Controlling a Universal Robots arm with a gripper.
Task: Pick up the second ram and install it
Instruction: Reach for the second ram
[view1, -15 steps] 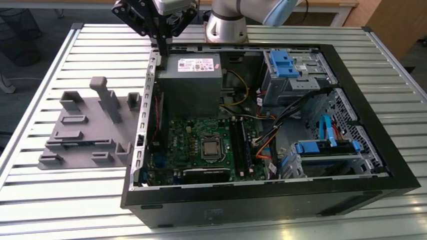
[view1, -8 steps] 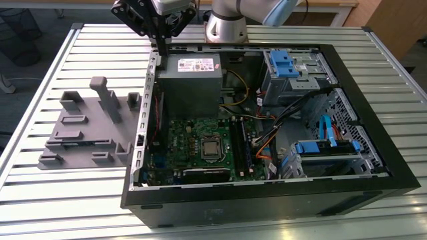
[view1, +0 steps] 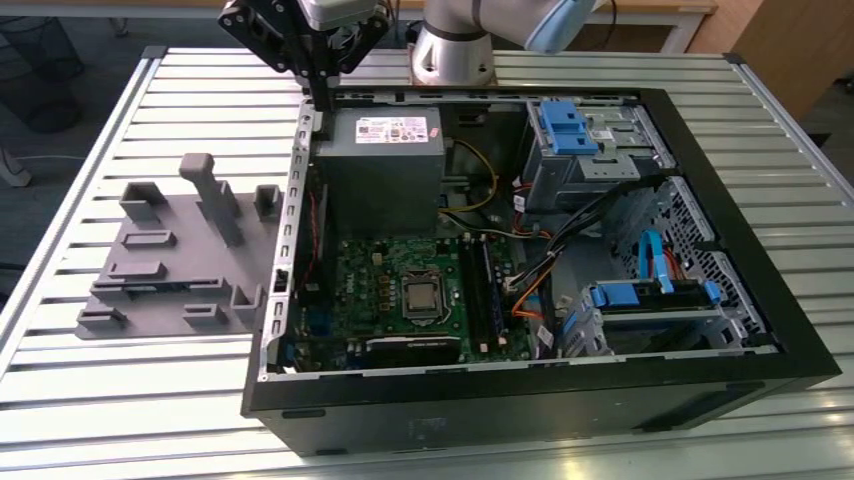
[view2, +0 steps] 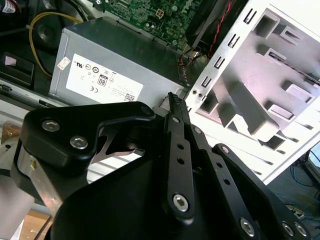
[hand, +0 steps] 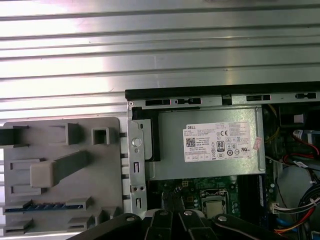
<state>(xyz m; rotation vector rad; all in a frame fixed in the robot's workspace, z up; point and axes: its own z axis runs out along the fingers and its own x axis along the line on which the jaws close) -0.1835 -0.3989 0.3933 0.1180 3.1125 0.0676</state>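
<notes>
One open black desktop computer case (view1: 534, 400) lies on its side nearest the exterior camera, on the slatted bright-metal desk (view1: 120, 400). Inside it the green motherboard (view1: 354, 270) with its long black memory slots (view1: 478, 290) comes first, then the grey box of the power supply (view1: 380, 160). At the exterior view's left, just beside the case, stands the grey plastic fixture block (view1: 174, 250). In the first wrist view the second ram (hand: 47, 206), a slim dark stick with a blue strip, appears to sit edgewise in one of the block's slots, not yet picked up. Farthest back, the black two-fingered tool (view1: 320, 100) hangs over the case's rear corner by the power supply. Its fingers are drawn narrow, tips together, with nothing between them.

The likeliest trouble is the thin silver case wall (view1: 296, 200), which rises between the tool and the block; a low sideways crossing could catch the fingers on its rim. The block's upright grey posts (view1: 214, 200) stand near the ram's slot and could be struck on a descent. An off-centre grip on so thin a board might tilt it.

Open room lies above the block and over the slats at the exterior view's left. Inside the case, bundled black cables (view1: 587, 215) crowd the slots' far side, so room there is tight.
</notes>
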